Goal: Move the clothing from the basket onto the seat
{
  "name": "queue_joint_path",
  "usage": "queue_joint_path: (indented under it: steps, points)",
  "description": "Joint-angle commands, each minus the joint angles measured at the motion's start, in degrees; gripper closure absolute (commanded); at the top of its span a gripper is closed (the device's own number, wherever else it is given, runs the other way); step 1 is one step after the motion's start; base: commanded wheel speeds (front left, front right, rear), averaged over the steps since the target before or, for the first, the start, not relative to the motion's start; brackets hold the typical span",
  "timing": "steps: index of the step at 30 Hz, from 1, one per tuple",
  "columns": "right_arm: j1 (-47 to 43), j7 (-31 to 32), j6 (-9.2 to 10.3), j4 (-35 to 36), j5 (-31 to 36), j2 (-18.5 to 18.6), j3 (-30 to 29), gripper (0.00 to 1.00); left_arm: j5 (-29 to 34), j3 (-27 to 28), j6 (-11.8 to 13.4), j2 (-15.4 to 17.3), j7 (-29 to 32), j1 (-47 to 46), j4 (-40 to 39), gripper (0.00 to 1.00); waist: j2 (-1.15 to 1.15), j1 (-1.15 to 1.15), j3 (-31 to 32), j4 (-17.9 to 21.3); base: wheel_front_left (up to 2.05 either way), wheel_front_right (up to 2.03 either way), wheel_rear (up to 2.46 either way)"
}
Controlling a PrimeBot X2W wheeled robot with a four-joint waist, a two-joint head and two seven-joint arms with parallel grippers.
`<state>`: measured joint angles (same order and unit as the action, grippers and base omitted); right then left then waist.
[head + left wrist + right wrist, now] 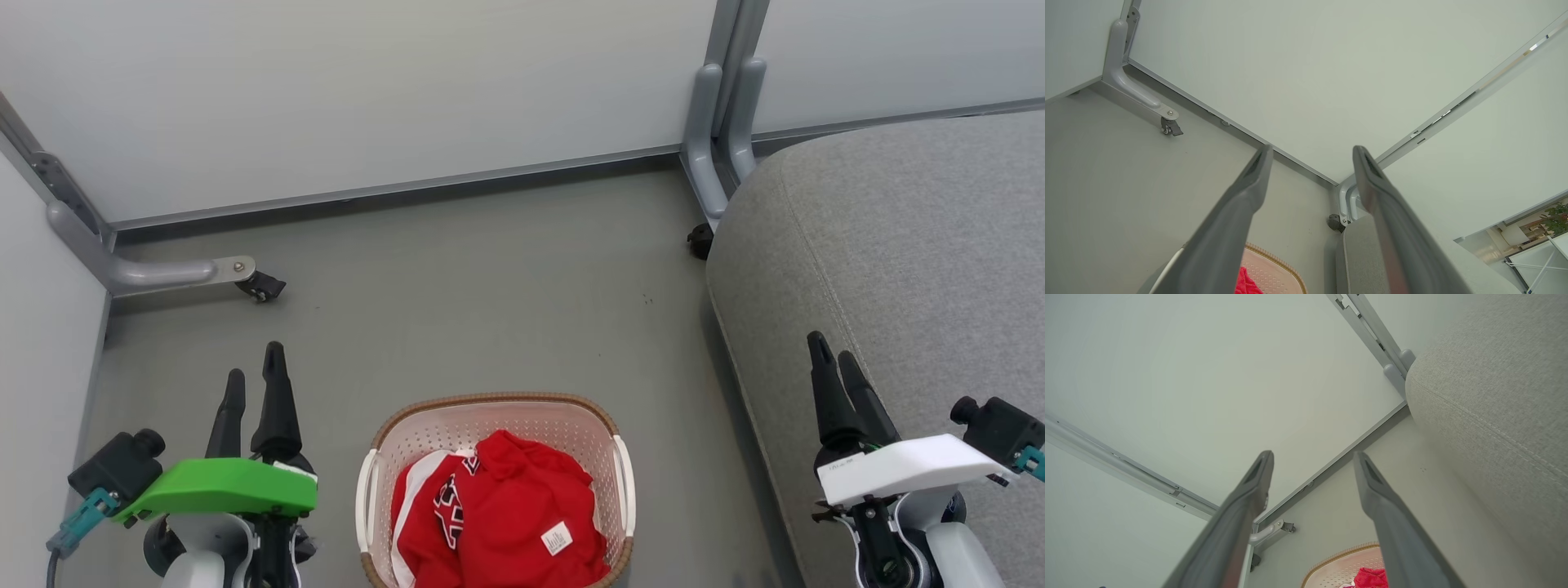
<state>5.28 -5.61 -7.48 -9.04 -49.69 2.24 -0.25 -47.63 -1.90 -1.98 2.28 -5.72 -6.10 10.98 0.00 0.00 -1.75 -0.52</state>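
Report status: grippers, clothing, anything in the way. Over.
Open, empty jaws on left gripper and right gripper. Red clothing heaped in basket, not yet gripped. Path to seat, right of basket: no obstruction seen.

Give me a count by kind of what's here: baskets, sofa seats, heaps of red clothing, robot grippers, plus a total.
basket: 1
seat: 1
clothing heap: 1, separate garments unclear
grippers: 2, left gripper and right gripper
Total: 5

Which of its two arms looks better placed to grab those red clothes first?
Probably the left: the left pincer, open, sits closer to the basket holding the clothing; the right pincer hangs farther off, by the seat.
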Motion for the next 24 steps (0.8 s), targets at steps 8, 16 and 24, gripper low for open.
queue_joint_path:
  steps: [8, 16, 24]
  points:
    - [1.12, -1.85, -0.02, 1.54, 7.27, 0.46, 0.53, 0.0, 7.61, -1.35, 1.25, 0.5, -1.71, -1.8, -0.78, 0.0, 0.0, 0.0, -0.17, -0.13, 0.0, 0.0, 0.0]
    - [1.12, -3.11, -0.02, 1.41, 12.74, 0.51, 0.74, 0.0, 13.9, -2.63, 1.87, 0.55, -2.97, -1.73, -0.04, 0.0, 0.0, 0.0, -0.2, -0.28, 0.0, 0.0, 0.0]
    - [1.04, -4.26, -0.02, 0.95, 17.49, 0.56, 1.31, 0.0, 19.22, -3.67, 2.21, 0.6, -4.09, -1.41, 0.04, 0.0, 0.0, 0.0, -0.06, -0.34, 0.0, 0.0, 0.0]
